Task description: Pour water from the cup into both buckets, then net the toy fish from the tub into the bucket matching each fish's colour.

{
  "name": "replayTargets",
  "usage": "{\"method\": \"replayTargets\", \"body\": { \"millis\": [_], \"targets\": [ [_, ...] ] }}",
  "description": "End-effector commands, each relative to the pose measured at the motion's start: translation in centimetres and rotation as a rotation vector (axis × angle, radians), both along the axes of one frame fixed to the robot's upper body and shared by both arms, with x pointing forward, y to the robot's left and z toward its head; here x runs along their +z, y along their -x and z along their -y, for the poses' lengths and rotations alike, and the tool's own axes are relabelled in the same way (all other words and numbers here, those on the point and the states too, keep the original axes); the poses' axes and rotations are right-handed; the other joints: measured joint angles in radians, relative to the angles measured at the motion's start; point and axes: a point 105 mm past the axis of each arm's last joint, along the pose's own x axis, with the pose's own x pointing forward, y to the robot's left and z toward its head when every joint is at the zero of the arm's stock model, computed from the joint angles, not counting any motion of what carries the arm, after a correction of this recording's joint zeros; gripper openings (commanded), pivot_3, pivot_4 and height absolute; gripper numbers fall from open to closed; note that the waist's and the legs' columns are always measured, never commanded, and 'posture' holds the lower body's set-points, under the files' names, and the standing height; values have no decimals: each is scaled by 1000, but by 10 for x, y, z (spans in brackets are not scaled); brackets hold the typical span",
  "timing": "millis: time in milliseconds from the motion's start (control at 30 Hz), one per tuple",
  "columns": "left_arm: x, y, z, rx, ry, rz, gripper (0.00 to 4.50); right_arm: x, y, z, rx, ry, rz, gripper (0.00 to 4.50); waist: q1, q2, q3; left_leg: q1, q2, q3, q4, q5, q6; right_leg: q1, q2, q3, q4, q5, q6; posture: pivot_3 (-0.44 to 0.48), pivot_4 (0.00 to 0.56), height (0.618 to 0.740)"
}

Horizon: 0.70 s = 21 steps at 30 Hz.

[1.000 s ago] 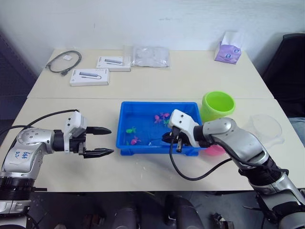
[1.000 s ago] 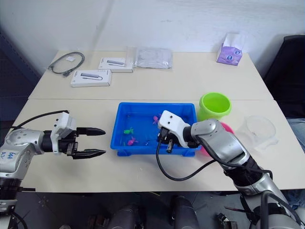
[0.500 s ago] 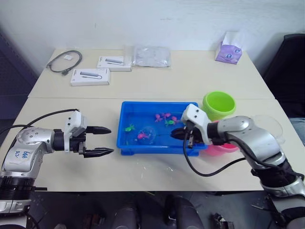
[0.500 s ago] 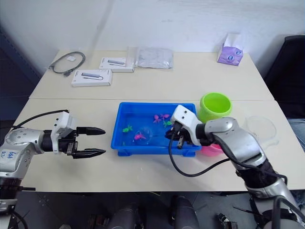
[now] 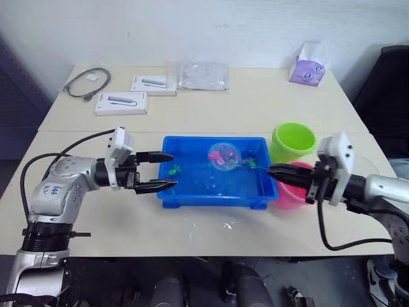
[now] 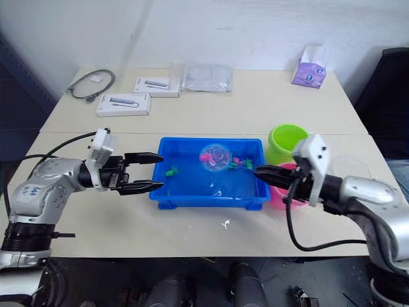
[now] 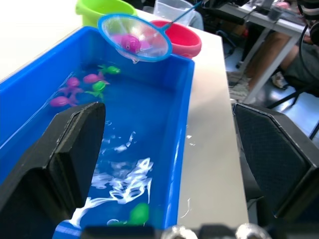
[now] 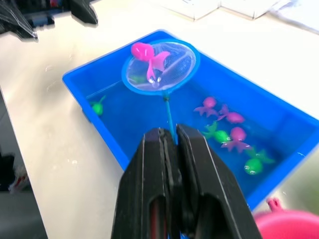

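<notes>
Office or lab room: pale tables [image 5: 211,102] standing pushed together against plain white wall [image 5: 211,29], holding boxed electronics [image 5: 121,103], coiled cable [image 5: 86,82], tissue pack [image 5: 305,64]; black chair [image 5: 386,89] sitting alongside.

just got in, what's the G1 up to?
Fishing run. The right hand is shut on the net, held above the water in the tub with a pink fish in the mesh. The left hand hovers open at the tub's left end. More pink and green fish lie in the water. The pink bucket sits under the right hand.
</notes>
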Motion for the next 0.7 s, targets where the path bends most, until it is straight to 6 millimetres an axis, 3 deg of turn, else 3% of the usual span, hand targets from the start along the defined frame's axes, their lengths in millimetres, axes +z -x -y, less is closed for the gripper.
{"method": "replayTargets", "body": {
  "millis": [33,333,533,700],
  "targets": [
    [7,-1,8,-57,8,24,4417,23,22,18,-103,-23,116,0,7,0,0,0,0,0,0,0,0,0,0,0,0,0,0,0,150,740],
    [4,-10,26,-157,22,10,4417,8,65,65,-391,67,83,0,19,0,0,2,-1,2,0,0,0,0,2,4,-1,0,0,0,150,740],
    [2,-12,34,-203,24,7,4417,1,72,92,-560,168,179,0,17,0,0,3,-1,3,0,0,1,1,3,7,-2,0,1,0,150,740],
    [1,-11,36,-220,24,3,4417,-14,75,107,-610,378,303,0,17,0,0,4,-1,3,0,0,1,1,3,7,-2,0,1,0,150,740]
  ]
}}
